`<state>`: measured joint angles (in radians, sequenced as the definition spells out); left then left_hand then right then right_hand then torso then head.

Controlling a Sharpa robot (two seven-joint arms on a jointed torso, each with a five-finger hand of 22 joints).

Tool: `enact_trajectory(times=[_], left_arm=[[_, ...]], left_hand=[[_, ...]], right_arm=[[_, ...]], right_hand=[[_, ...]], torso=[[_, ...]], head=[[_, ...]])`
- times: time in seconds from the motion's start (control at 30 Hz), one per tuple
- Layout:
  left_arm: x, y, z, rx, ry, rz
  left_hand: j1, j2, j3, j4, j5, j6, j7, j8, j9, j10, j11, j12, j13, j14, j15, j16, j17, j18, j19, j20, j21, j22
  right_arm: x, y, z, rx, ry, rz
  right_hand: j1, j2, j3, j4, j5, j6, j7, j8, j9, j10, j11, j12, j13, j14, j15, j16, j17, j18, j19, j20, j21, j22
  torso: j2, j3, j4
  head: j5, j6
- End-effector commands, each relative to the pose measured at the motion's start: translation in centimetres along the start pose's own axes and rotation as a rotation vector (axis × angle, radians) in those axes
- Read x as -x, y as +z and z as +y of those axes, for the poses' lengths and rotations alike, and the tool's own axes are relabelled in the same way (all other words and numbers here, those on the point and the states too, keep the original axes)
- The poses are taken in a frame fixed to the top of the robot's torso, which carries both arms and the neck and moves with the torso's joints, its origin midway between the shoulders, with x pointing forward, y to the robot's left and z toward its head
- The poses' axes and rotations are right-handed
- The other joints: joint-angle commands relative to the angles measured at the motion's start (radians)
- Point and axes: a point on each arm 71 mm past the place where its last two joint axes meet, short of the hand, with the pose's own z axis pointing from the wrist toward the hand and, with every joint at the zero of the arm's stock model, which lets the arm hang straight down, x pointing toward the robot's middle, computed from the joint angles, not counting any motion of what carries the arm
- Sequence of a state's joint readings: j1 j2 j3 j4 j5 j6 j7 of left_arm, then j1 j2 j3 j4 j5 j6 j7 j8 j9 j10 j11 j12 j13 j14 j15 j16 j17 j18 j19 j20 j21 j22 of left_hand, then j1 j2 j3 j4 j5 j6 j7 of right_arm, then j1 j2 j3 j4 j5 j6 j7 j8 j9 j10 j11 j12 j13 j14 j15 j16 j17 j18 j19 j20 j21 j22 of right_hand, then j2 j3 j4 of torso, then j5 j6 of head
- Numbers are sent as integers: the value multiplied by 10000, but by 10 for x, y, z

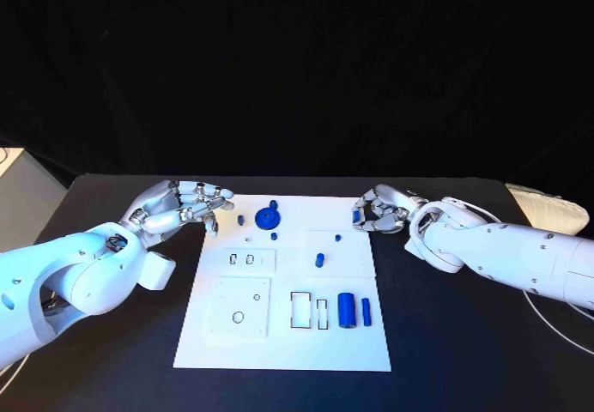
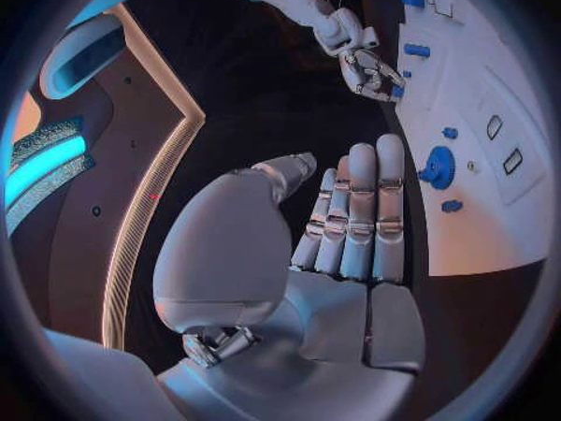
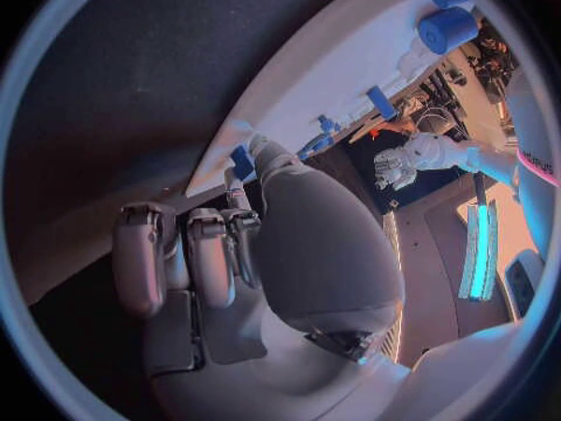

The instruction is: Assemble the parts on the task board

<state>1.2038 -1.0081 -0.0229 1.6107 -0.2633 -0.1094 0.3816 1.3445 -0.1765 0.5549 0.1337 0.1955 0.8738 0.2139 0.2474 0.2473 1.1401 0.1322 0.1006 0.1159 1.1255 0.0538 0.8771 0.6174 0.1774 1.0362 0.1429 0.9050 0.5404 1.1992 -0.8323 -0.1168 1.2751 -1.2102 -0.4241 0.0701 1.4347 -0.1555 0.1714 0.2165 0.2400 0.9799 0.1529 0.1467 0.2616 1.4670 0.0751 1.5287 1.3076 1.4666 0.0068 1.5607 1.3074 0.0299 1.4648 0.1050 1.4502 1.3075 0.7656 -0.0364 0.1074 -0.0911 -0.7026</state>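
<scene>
A black surface [image 1: 458,343] spreads beneath everything, backed by a dark curtain [image 1: 297,86]. At its far right corner lies a white, cloth-like object [image 1: 551,206], with thin cables [image 1: 563,322] trailing over the surface's right side. A pale object [image 1: 10,163] stands just off the left edge.

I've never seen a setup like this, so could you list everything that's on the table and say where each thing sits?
Table: one, black, under everything.
Task board: one, white plate, middle of the table, with several cut-out slots.
Gear-like part: one, blue, round, far end of the board.
Small parts: a few, blue, scattered near the gear and at mid-board.
Cylinder parts: two, blue, side by side near the board's right edge, one thick, one thin.
Left hand: one, silver, fingers apart, beside the board's far left corner.
Right hand: one, silver, fingers curled, at the board's far right corner.
</scene>
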Motion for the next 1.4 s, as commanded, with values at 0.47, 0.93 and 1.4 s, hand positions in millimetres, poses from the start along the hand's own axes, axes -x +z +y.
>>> enact_trajectory(times=[0.47, 0.93, 1.4], left_arm=[[-2, 0, -1, -59, -71, 170], [-2, 1, 0, 44, 32, 108], [1, 18, 9, 1519, 1194, -269]], left_hand=[[-92, 31, 41, -6, -24, -99, -7, 13, 16, -86, 29, 63, 14, -72, -6, -70, -17, 68, -70, 7, -13, -7], [-97, 29, 44, -12, -26, -121, 4, 4, 15, -108, 39, 62, 14, -73, 2, -81, -31, 71, -82, 9, -11, -9], [-345, 34, -650, 44, -17, 192, -556, 961, 602, -396, -572, 4963, 3529, 1713, -486, 3123, 3277, -78, 692, -408, 1392, 1143]], right_arm=[[-2, 1, 0, 4, -12, 38], [4, 0, 8, 317, 211, -1031], [17, 9, 55, -19, 568, -1336]], right_hand=[[257, 362, 1513, -119, -470, 462, -189, 410, 71, 757, -225, 116, 2345, 1022, -253, 71, 2553, 0, 542, -195, 91, 1646], [-275, 250, 2582, -477, -431, 741, -477, 1206, 449, 914, -484, 276, 2498, 1037, -479, 93, 2614, -73, 678, -403, 359, 1907], [-589, 110, 2672, -475, -468, 658, -483, 1352, 526, 913, -487, 273, 2498, 1025, -484, 74, 2566, -95, 717, -419, 436, 1980]], torso=[[-3, -1, 1], [-24, 10, -13], [-287, -4, -64]], head=[[3, -39], [37, -16], [257, -80]])
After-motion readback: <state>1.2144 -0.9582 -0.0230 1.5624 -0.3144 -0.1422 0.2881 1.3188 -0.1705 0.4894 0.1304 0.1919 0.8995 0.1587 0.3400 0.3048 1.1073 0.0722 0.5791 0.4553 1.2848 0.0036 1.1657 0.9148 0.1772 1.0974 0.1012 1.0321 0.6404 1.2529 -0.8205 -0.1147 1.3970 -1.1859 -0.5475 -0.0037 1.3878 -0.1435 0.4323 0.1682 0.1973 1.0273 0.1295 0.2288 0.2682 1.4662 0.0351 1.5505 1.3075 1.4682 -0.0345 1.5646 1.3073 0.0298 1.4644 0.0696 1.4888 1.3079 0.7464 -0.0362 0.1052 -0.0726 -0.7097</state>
